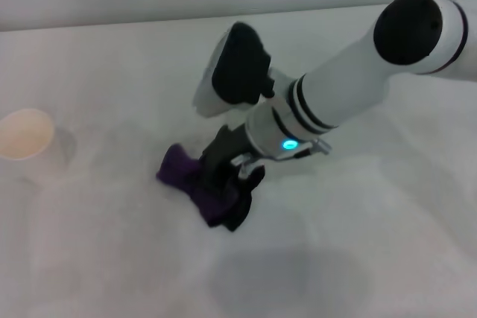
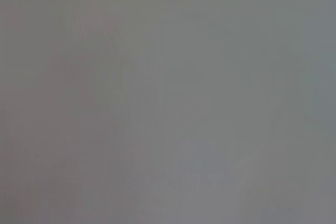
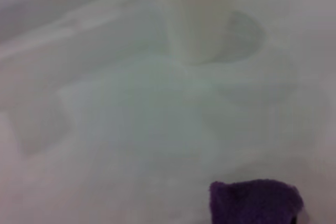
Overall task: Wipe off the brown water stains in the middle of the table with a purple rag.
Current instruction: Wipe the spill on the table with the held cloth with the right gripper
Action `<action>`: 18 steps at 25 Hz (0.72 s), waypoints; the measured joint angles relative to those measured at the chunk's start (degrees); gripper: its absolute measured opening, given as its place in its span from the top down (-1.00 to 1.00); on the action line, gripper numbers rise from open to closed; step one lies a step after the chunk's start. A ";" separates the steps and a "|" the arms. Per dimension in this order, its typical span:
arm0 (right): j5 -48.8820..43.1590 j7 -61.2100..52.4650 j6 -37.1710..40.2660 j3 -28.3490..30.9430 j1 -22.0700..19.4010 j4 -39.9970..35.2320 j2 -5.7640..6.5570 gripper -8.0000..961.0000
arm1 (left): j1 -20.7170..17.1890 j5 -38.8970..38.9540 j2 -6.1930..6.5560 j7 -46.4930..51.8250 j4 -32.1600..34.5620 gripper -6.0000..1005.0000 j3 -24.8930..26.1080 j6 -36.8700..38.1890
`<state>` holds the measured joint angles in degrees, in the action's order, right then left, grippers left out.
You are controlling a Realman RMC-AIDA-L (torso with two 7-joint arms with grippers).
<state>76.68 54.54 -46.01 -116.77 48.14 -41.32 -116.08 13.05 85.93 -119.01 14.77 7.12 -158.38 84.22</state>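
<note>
The purple rag point(image 1: 179, 167) lies bunched on the white table point(image 1: 358, 243) near the middle. My right arm reaches in from the upper right, and my right gripper point(image 1: 227, 197) is down on the rag, shut on its dark end and pressing it to the tabletop. A corner of the rag also shows in the right wrist view point(image 3: 254, 203). No brown water stain shows in any view; the spot under the rag and gripper is hidden. My left gripper is out of view, and the left wrist view shows only plain grey.
A white paper cup point(image 1: 26, 139) stands upright at the table's left side; it also shows in the right wrist view point(image 3: 194, 14). The table's far edge point(image 1: 112, 26) runs along the back.
</note>
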 joint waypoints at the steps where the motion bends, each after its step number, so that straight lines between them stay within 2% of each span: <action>1: -0.12 0.00 0.75 0.40 0.29 0.79 0.10 0.76 | 0.02 0.00 0.00 0.00 0.00 -0.72 0.00 0.00; 5: -4.06 0.02 2.00 4.33 1.12 3.18 0.39 0.76 | 0.11 0.17 0.01 0.00 0.00 -0.72 0.00 0.00; 9: -11.36 -0.08 1.84 11.58 0.23 3.51 0.42 0.76 | 0.32 0.74 0.09 0.00 0.00 -0.72 0.00 -0.01; 13: -14.18 -0.07 0.18 17.49 -0.71 3.19 0.64 0.76 | 0.31 0.75 0.09 0.00 0.00 -0.72 0.00 -0.02; 16: -14.36 0.24 -2.36 17.63 -0.40 2.66 0.30 0.76 | 0.31 0.75 0.10 0.00 0.00 -0.72 0.00 -0.03; 18: -13.31 0.14 -3.05 14.47 -0.10 1.99 -0.01 0.75 | 0.33 0.75 0.08 0.00 0.06 -0.72 0.00 -0.03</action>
<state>63.37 54.68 -49.06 -102.30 48.04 -39.33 -116.10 13.38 86.68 -118.93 14.77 7.18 -158.38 84.20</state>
